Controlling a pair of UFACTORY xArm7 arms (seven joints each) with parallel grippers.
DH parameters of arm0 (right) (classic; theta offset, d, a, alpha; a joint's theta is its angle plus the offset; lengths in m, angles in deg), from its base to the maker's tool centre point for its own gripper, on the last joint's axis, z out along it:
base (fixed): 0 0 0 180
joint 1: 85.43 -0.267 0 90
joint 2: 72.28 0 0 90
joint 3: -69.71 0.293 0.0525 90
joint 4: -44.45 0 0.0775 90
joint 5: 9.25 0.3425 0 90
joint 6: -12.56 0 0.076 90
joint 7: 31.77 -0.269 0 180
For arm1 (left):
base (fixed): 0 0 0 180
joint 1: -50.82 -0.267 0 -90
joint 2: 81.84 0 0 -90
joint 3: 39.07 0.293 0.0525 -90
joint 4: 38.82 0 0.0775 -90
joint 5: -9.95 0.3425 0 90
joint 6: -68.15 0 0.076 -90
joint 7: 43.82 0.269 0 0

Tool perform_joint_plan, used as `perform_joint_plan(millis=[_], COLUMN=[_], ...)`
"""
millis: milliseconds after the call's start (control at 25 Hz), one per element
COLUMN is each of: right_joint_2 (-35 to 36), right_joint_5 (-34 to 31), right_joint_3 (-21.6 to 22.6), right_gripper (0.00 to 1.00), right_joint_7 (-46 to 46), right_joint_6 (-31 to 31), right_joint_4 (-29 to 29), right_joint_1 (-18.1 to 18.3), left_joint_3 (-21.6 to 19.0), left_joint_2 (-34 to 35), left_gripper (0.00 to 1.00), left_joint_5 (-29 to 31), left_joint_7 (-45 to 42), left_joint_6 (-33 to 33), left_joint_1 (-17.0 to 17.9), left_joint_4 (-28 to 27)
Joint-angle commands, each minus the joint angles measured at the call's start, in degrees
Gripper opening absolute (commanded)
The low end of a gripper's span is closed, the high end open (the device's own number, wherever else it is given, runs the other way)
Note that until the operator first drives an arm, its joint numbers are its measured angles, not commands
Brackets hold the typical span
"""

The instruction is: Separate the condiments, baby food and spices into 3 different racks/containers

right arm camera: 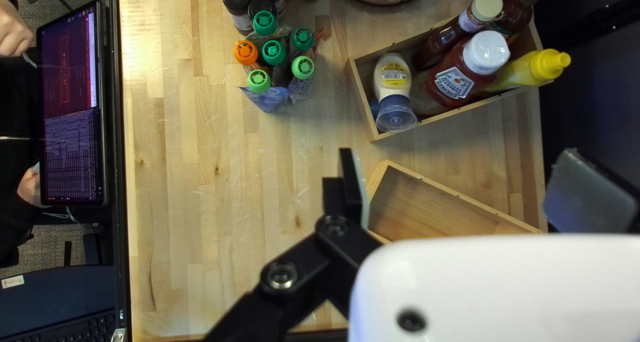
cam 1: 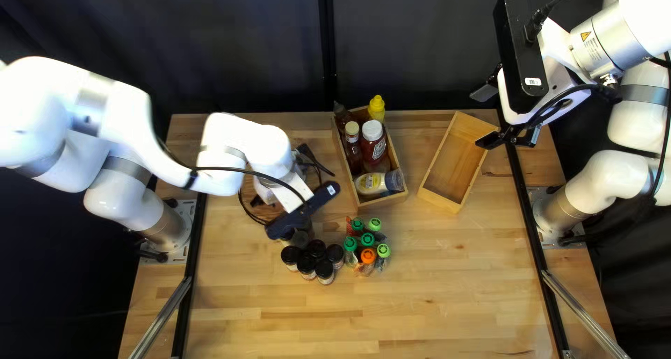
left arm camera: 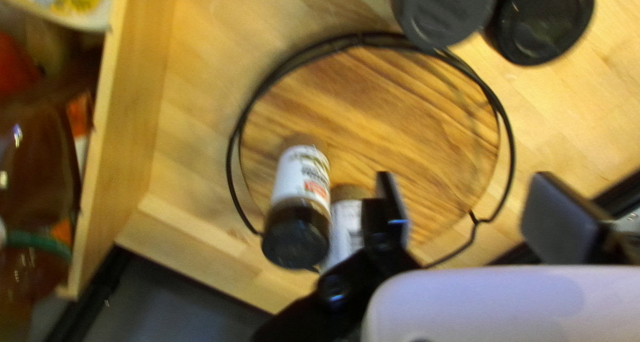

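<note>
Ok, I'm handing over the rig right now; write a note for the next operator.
Left gripper: open, over the round rack.
Right gripper: open, holding nothing.
Done: condiments in one wooden box; two spice jars on the rack.
To do: black-capped jars and capped pouches on the table; jars probably to the rack, pouches to the empty box.

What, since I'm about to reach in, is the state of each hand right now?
Left hand: open, holding nothing.
Right hand: open, holding nothing.

Slanted top view, left wrist view close above round rack [left arm camera: 413, 109], right wrist view higher, all downward, condiment box [cam 1: 382, 201] shared.
</note>
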Motion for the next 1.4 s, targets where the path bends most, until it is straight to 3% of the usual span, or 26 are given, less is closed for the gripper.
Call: perform_joint_plan(millis=[40,640,1360,1400], right_joint_2=[0.0,0.0,0.0,0.0], right_joint_5=[0.0,0.0,0.0,0.0], right_joint_3=[0.0,0.0,0.0,0.0], right_gripper=[1.0,1.0,1.0,1.0], right_joint_7=[0.0,0.0,0.0,0.0], right_joint_6=[0.0,0.0,0.0,0.0], right_joint_4=[0.0,0.0,0.0,0.0], right_joint_1=[0.0,0.0,0.0,0.0], left_joint_3=[0.0,1.0,0.2,0.1], left_joint_2=[-4.3,-9.3,-8.9,-8.8], left_gripper=[1.0,1.0,1.0,0.89], left_joint_5=[-1.6,-6.2,-7.0,-7.0], left_joint_7=[2.2,11.1,10.8,10.7], left_joint_6=[-2.9,-8.8,-9.3,-9.1], left_joint_1=[0.9,1.2,2.0,2.1], left_joint_4=[-1.4,-1.1,-1.2,-1.2])
